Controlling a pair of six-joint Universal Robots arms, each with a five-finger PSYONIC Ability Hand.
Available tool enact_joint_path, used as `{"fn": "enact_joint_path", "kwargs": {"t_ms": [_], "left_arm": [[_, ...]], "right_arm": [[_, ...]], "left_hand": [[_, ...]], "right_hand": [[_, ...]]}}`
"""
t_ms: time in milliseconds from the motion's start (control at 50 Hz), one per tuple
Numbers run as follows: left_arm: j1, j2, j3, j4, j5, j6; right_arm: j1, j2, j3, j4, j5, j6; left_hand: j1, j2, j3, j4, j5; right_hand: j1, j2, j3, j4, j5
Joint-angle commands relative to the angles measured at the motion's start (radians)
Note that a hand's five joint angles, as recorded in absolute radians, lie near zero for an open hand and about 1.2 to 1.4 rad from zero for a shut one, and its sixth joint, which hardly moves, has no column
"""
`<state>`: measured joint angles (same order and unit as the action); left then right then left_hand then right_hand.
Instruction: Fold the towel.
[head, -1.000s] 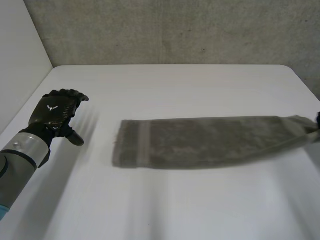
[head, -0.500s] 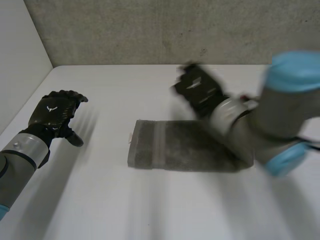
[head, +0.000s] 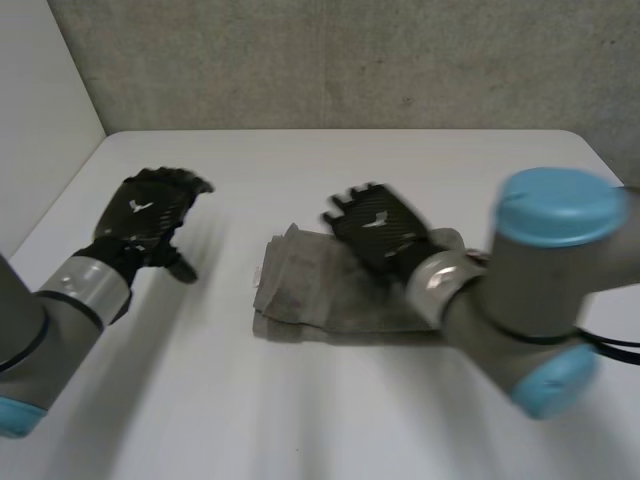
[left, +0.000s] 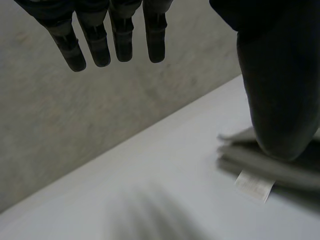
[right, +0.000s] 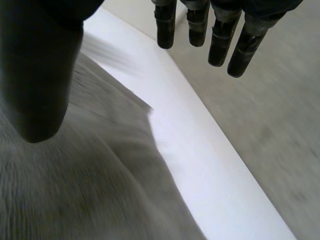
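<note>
The grey towel lies folded over itself in the middle of the white table, its upper layer rumpled at the left end. My right hand hovers over the towel's middle, open, fingers straight and spread, holding nothing. In the right wrist view the right hand has its fingers out past the towel's edge, with the towel under the palm. My left hand is open above bare table, left of the towel and apart from it. From the left wrist, the left hand sits short of the towel's layered end and its white label.
A grey concrete wall runs behind the table's far edge, and a pale side wall stands at the left. My right arm lies across the right part of the table, close to the towel's right end.
My right hand carried the towel's right end over to the left, doubling the towel, and let go. My left hand moved a little right, toward the towel.
</note>
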<state>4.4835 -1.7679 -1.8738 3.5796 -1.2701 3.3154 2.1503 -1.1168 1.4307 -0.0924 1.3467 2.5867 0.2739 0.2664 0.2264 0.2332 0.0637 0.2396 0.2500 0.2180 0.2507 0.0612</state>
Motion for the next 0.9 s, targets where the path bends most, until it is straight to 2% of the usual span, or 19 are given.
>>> {"fn": "enact_joint_path", "kwargs": {"t_ms": [20, 100, 180, 220, 340, 440, 560, 600, 620, 640, 660, 680, 820, 900], "left_arm": [[-0.138, -0.005, 0.081, -0.002, -0.003, -0.045], [-0.203, -0.063, 0.134, 0.001, -0.008, -0.06], [-0.251, -0.113, 0.163, 0.001, -0.009, -0.06], [-0.274, -0.143, 0.176, 0.001, -0.017, -0.059], [-0.283, -0.203, 0.186, 0.001, -0.046, -0.059], [-0.285, -0.237, 0.185, 0.001, -0.057, -0.057], [-0.283, -0.288, 0.183, 0.001, -0.057, -0.054], [-0.28, -0.297, 0.182, -0.001, -0.057, -0.054], [-0.28, -0.297, 0.182, -0.001, -0.057, -0.054], [-0.277, -0.298, 0.182, 0.001, -0.06, -0.054], [-0.277, -0.298, 0.182, 0.001, -0.06, -0.054], [-0.276, -0.298, 0.182, -0.001, -0.063, -0.054], [-0.27, -0.265, 0.163, -0.005, -0.075, -0.057], [-0.25, -0.185, 0.124, -0.012, -0.087, -0.062]], "right_arm": [[-0.225, -0.187, 0.251, -0.012, -0.104, 0.108], [-0.355, -0.224, 0.387, -0.02, -0.211, 0.141], [-0.409, -0.219, 0.448, -0.038, -0.262, 0.147], [-0.454, -0.21, 0.487, -0.075, -0.297, 0.147], [-0.48, -0.149, 0.501, -0.122, -0.322, 0.142], [-0.483, -0.098, 0.502, -0.156, -0.324, 0.13], [-0.491, -0.081, 0.508, -0.188, -0.322, 0.13], [-0.495, -0.081, 0.511, -0.207, -0.322, 0.128], [-0.495, -0.081, 0.511, -0.207, -0.322, 0.128], [-0.504, -0.081, 0.514, -0.214, -0.322, 0.13], [-0.504, -0.081, 0.514, -0.214, -0.322, 0.13], [-0.513, -0.081, 0.517, -0.217, -0.325, 0.13], [-0.563, -0.093, 0.531, -0.185, -0.363, 0.102], [-0.668, -0.151, 0.533, -0.048, -0.441, -0.029]], "left_hand": [[-0.034, -0.026, -0.052, -0.059, 0.002], [-0.028, -0.021, -0.052, -0.059, 0.008], [-0.022, -0.015, -0.052, -0.059, 0.013], [-0.022, -0.015, -0.052, -0.059, 0.013], [-0.019, -0.012, -0.052, -0.059, 0.016], [-0.016, -0.009, -0.052, -0.059, 0.019], [-0.016, -0.009, -0.052, -0.059, 0.019], [-0.016, -0.009, -0.052, -0.059, 0.019], [-0.016, -0.009, -0.052, -0.059, 0.019], [-0.016, -0.009, -0.052, -0.059, 0.019], [-0.016, -0.009, -0.052, -0.059, 0.019], [-0.016, -0.009, -0.052, -0.059, 0.019], [-0.016, -0.009, -0.052, -0.059, 0.019], [-0.019, -0.012, -0.052, -0.059, 0.016]], "right_hand": [[-0.065, -0.075, -0.044, -0.076, -0.061], [-0.065, -0.075, -0.044, -0.076, -0.061], [-0.065, -0.075, -0.044, -0.076, -0.061], [0.082, 0.072, -0.044, -0.076, 0.086], [0.189, 0.178, -0.044, -0.076, 0.193], [0.411, 0.401, -0.044, -0.076, 0.415], [0.565, 0.554, -0.044, -0.076, 0.569], [0.784, 0.773, -0.044, -0.076, 0.787], [0.785, 0.774, -0.044, -0.076, 0.789], [0.968, 0.958, -0.044, -0.076, 0.972], [0.97, 0.959, -0.044, -0.076, 0.974], [1.155, 1.144, -0.044, -0.076, 1.159], [1.157, 1.146, -0.044, -0.076, 1.161], [1.157, 1.146, -0.044, -0.076, 1.161]]}}
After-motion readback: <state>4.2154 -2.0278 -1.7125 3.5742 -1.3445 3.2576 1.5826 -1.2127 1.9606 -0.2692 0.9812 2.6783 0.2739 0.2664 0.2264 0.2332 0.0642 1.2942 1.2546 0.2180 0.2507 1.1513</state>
